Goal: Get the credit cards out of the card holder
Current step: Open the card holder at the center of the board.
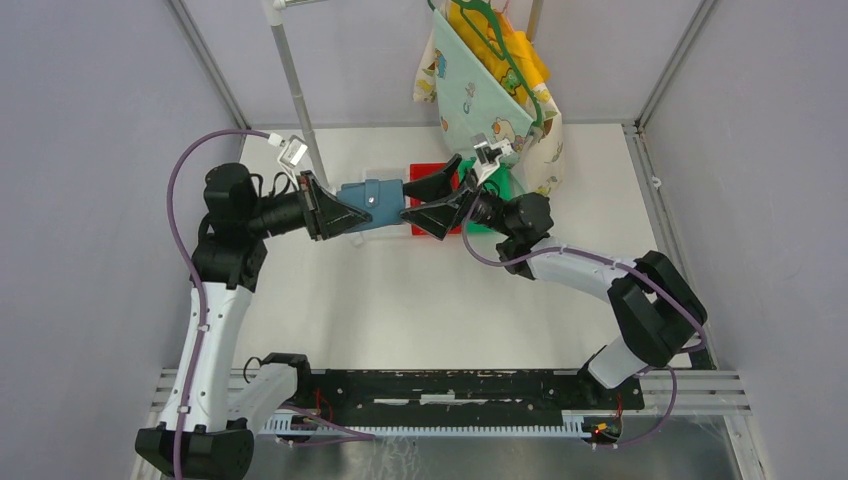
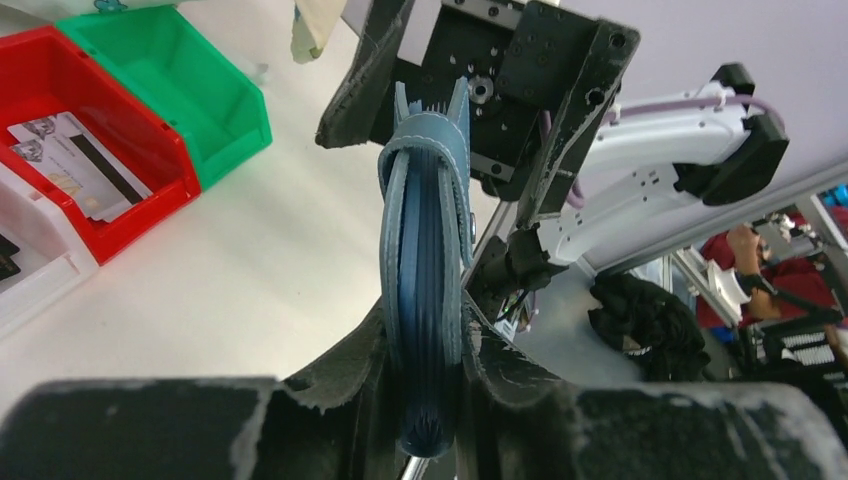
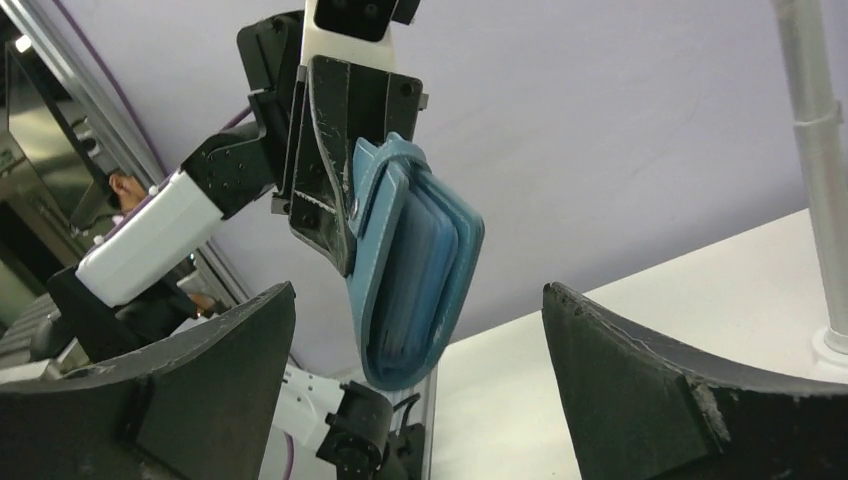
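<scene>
The teal card holder (image 1: 378, 203) hangs folded in the air above the table, snap tab toward the top camera. My left gripper (image 1: 358, 210) is shut on its left end; in the left wrist view both pads press the folded edge of the card holder (image 2: 425, 230). My right gripper (image 1: 408, 208) is open, its jaws wide on either side of the holder's free end without touching it. In the right wrist view the card holder (image 3: 410, 270) hangs between the spread fingers (image 3: 640, 380). Credit cards (image 2: 85, 170), one with a dark stripe, lie in the red bin (image 2: 150, 140).
A green bin (image 2: 200, 90) stands beside the red one, and a clear tray (image 2: 30, 270) on its other side. At the back, a metal pole (image 1: 295, 80) rises from the table and a patterned cloth (image 1: 490, 90) hangs on a green hanger.
</scene>
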